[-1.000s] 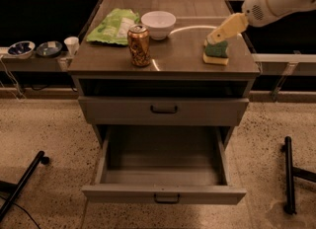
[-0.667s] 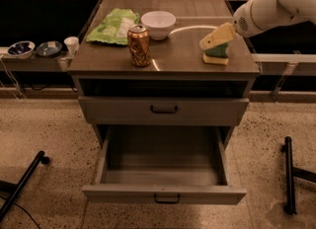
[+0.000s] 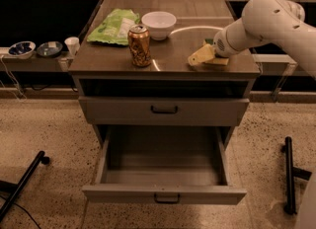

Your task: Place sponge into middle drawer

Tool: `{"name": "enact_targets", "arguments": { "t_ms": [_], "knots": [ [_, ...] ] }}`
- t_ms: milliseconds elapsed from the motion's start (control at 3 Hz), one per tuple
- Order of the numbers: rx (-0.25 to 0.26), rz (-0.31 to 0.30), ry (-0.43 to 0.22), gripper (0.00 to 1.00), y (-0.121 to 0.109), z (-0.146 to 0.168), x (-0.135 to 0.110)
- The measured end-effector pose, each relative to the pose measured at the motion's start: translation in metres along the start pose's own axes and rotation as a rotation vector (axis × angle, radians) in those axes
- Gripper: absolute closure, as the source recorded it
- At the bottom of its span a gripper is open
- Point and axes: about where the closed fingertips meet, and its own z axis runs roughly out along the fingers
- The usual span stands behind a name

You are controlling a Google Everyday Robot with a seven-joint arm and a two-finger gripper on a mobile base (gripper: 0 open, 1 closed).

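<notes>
Hanging just over the sponge at the right front of the counter, my gripper may be open or closed; I cannot tell. Below, the middle drawer stands pulled out over speckled floor, and my arm reaches in from the right.

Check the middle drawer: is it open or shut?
Shut: it is the middle drawer that is pulled out, its box showing nothing inside. The sponge lies on the countertop, with the gripper at it.

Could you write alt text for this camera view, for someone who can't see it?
A white robot arm reaches in from the right, its gripper at a sponge on the cabinet top. Below, the middle drawer stands pulled open. A drink can, a white bowl and a green bag also sit on top.
</notes>
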Motion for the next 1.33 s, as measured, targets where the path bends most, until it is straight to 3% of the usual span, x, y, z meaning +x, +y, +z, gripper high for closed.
{"name": "enact_targets", "arguments": {
  "t_ms": [1000,1333],
  "knots": [
    [-0.021,0.002,-0.009,0.92,0.004,-0.004,-0.004],
    [-0.044,-0.072,-0.142,1.0,0.03,-0.057,-0.009]
  ]
}}
